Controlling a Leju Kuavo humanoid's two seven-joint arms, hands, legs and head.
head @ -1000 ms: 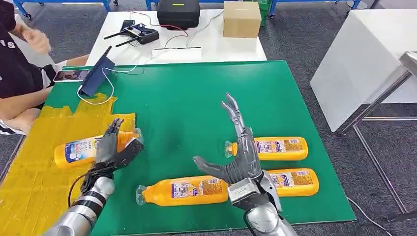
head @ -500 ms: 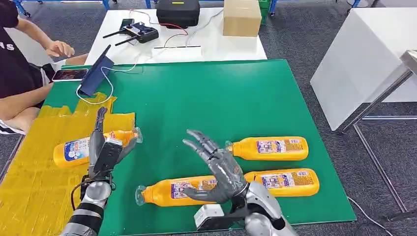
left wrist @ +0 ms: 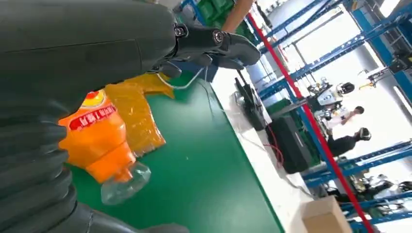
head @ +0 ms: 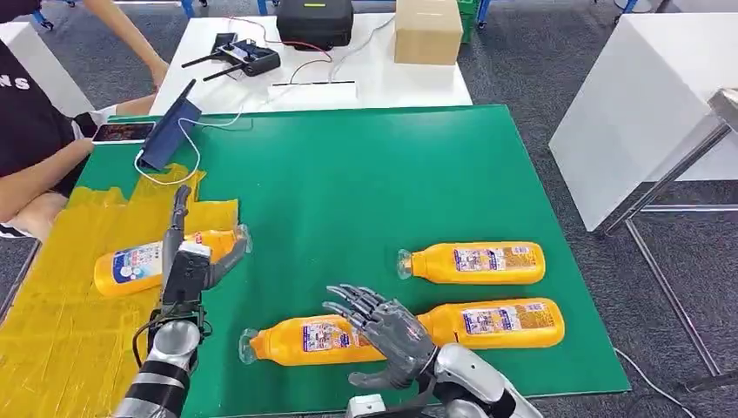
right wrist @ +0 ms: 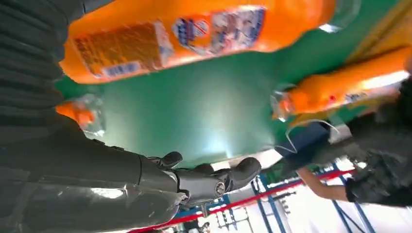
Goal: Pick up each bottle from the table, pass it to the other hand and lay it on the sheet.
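Note:
One orange bottle (head: 130,266) lies on the yellow sheet (head: 52,305) at the left of the green table (head: 348,183). My left hand (head: 185,261) stands just in front of it, fingers straight up and apart, holding nothing. The left wrist view shows that bottle (left wrist: 99,141) and its clear cap (left wrist: 121,187) close by. Three more orange bottles lie on the green: a near one (head: 305,338), a far right one (head: 477,262) and a near right one (head: 500,320). My right hand (head: 383,333) hovers palm down over the near bottle (right wrist: 184,36), fingers spread, gripping nothing.
A person (head: 35,131) sits at the table's left corner, by a propped tablet (head: 170,131) with a white cable and a phone (head: 122,132). Behind stands a white table with a black case (head: 315,22), controllers (head: 248,59) and a cardboard box (head: 427,33). Another white table (head: 644,104) stands at the right.
My right hand swung from upright down and toward me, now palm down over the near bottle. My left hand rose beside the bottle on the sheet. The person's arm rose.

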